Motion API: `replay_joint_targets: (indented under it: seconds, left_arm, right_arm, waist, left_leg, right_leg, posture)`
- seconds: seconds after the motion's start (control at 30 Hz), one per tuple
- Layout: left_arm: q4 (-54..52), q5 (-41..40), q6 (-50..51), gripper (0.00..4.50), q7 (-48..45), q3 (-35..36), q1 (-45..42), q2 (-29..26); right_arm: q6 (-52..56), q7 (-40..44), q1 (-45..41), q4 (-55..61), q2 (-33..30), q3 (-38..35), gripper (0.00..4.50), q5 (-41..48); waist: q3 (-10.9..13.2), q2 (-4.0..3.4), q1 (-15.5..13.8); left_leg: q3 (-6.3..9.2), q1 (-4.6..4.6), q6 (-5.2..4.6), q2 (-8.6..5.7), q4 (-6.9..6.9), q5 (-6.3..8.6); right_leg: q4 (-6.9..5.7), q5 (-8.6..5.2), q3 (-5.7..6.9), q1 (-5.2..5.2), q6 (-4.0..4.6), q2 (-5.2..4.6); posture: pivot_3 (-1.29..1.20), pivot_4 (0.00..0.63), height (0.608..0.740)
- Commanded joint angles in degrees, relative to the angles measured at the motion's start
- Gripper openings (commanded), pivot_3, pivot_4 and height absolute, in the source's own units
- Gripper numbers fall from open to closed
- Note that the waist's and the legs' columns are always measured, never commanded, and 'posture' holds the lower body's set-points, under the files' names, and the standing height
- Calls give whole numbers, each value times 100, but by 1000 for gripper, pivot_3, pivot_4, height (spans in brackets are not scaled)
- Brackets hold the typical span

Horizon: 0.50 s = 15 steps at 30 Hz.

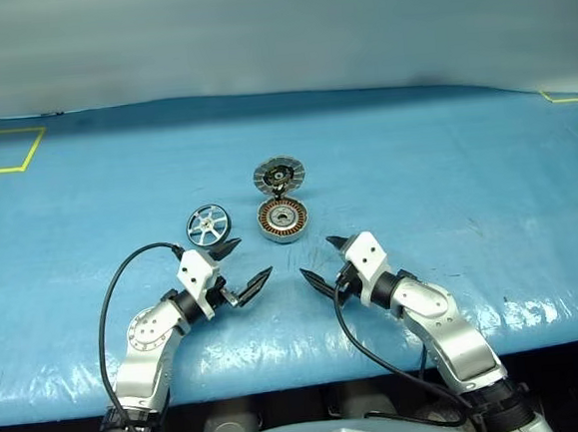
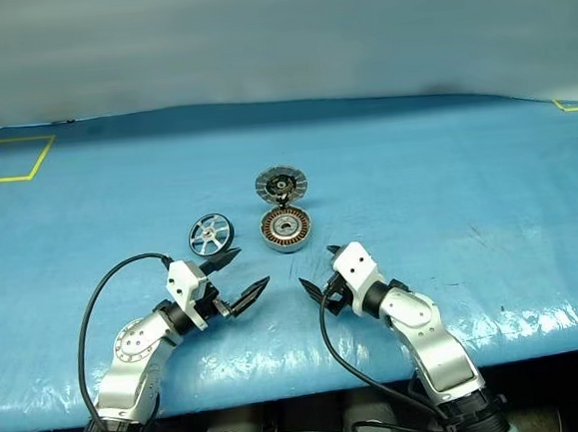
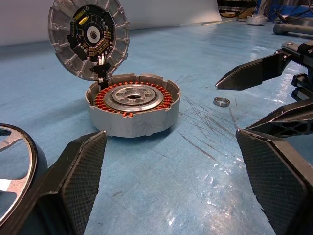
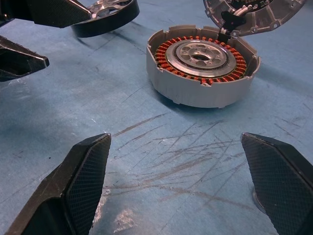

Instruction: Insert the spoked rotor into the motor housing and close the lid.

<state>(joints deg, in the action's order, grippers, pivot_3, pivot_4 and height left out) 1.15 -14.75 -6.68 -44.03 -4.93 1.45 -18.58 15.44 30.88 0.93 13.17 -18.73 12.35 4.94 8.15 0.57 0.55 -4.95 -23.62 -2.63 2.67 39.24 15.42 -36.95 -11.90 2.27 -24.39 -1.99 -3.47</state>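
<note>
Left eye view: my left pincer (image 1: 243, 263) and right pincer (image 1: 325, 261) both hang wide apart and empty over the blue worktop (image 1: 465, 162). Beyond the left one lies the spoked rotor (image 1: 208, 225); beside it sits the motor housing (image 1: 282, 221), its lid (image 1: 279, 175) standing open behind.

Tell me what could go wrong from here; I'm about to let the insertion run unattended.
The spoked rotor lies right beside the open left gripper, whose fingers might knock it away. The lid stands hinged upright over the motor housing, so an arm could bump it shut early.
</note>
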Motion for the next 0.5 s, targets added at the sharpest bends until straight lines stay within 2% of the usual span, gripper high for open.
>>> replay_joint_targets:
  seconds: [0.03, 0.5]
  left_arm:
    - [-48, -54, -108, 4500, -46, 55, -51, -19]
    - [-58, -51, -100, 4500, -56, 66, -46, -21]
  right_arm:
    - [-58, -4, -70, 149, -3, -109, 4471, 78]
    - [-54, 8, -76, 153, -3, -102, 4471, 84]
  waist:
    - [0, 0, 0]
    - [0, 0, 0]
  left_leg:
    - [0, 0, 0, 0, 0, 0]
    - [0, 0, 0, 0, 0, 0]
  right_leg:
    - [0, 0, 0, 0, 0, 0]
    - [0, 0, 0, 0, 0, 0]
  posture:
    - [0, 150, 740]
    - [0, 150, 740]
